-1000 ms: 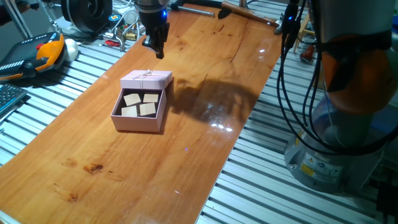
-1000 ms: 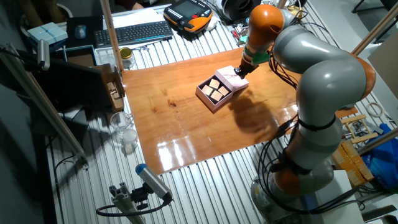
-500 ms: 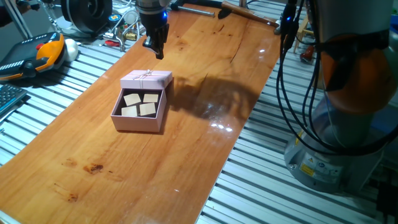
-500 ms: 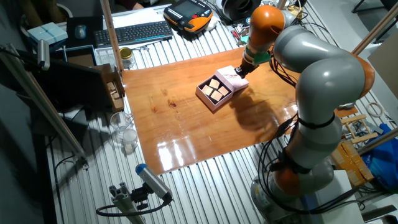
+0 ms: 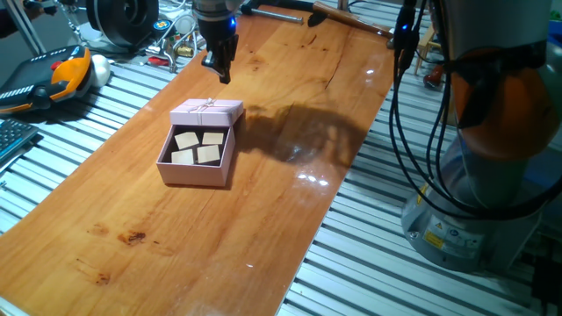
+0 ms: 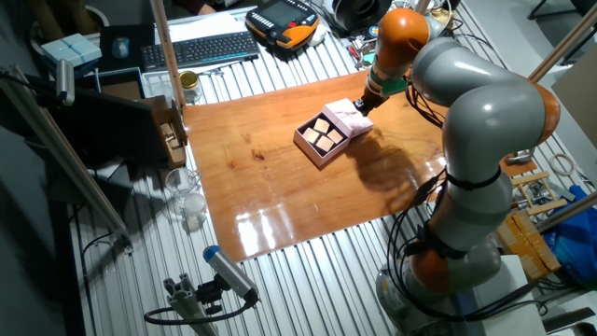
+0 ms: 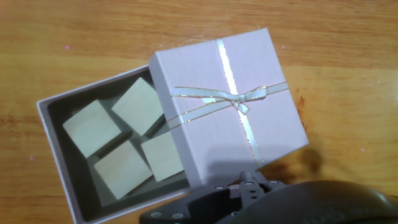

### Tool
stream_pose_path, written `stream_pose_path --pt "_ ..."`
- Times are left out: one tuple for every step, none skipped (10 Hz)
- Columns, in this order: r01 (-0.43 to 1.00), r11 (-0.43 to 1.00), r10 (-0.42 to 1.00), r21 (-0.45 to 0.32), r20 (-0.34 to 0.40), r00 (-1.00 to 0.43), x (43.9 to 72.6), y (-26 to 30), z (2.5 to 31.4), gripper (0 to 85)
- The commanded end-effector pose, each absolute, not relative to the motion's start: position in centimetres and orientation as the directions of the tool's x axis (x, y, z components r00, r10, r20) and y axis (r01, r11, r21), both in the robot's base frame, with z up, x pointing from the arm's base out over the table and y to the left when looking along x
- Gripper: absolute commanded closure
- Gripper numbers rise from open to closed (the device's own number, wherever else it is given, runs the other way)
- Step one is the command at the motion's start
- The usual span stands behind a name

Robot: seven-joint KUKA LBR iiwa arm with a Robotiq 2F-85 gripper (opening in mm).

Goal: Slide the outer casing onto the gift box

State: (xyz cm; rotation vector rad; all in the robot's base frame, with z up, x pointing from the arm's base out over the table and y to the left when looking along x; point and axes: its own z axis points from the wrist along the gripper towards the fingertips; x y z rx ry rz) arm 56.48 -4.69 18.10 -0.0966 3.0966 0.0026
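Nothing on the surface [image 5: 290, 96] has shifted since the earlier frames; only the big grey and orange arm [image 5: 500, 114] at the right has swung a little, and its shadow on the wood has followed it.

From one fixed view, the gripper [image 5: 219, 68] hangs above the far end of the wooden surface, just beyond the outer casing [image 5: 207, 111] and clear of it. Its fingers point down and look close together with nothing between them, though at this size I cannot tell for sure how wide they stand. The gift box [image 5: 198, 156] sits on the surface left of the middle, its near part uncovered, with four tan squares [image 5: 198, 147] lying inside. The outer casing rests over the far part of the box (bow on top). A black and orange handset [image 5: 53, 77] lies on the ribbed metal at the far left.

From the other fixed view, the gripper [image 6: 365, 105] is at the far right edge of the pink pair, the outer casing [image 6: 347, 117] right beside it and the gift box [image 6: 322, 138] reaching out to the near left. A keyboard [image 6: 201, 49] lies beyond the surface, at the far left.

In the hand view, the outer casing [image 7: 227, 106] fills the right of the picture, turned a little askew, its pale string tied in a bow [image 7: 239, 99] at the centre. It overlaps the right part of the gift box [image 7: 59, 162], whose tan squares [image 7: 121, 146] show at the left. The gripper's dark body [image 7: 261, 202] crosses the bottom edge; its closed fingertips show by the casing's lower edge.
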Motion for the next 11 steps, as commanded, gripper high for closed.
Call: stream_pose_path --pt "-0.057 0.998 -0.057 -0.001 -0.046 -0.997 56.5 -4.7 18.0 85.0" --pt "-0.048 0.999 -0.048 -0.008 -0.049 -0.998 56.5 -4.7 17.9 85.0" --pt "-0.039 0.999 -0.039 -0.012 -0.048 -0.998 56.7 -4.9 18.0 85.0" --pt "-0.028 1.0 -0.028 -0.002 -0.033 -0.999 57.0 -5.2 18.2 85.0" --pt "-0.017 1.0 -0.017 -0.002 -0.022 -1.0 57.2 -5.2 18.4 85.0" --pt "-0.01 1.0 -0.01 0.001 -0.025 -1.0 57.3 -5.2 18.2 85.0" --pt "-0.007 1.0 -0.007 -0.006 -0.028 -1.0 57.4 -5.1 18.0 85.0" --pt "-0.004 1.0 -0.004 0.0 -0.031 -1.0 57.4 -5.1 17.8 85.0" --pt "-0.004 1.0 -0.003 0.009 -0.043 -0.999 57.5 -5.0 17.6 85.0" --pt "-0.005 1.0 -0.005 0.012 -0.056 -0.998 57.6 -4.9 17.4 85.0" --pt "-0.01 1.0 -0.009 0.007 -0.063 -0.998 57.6 -5.0 17.1 85.0"
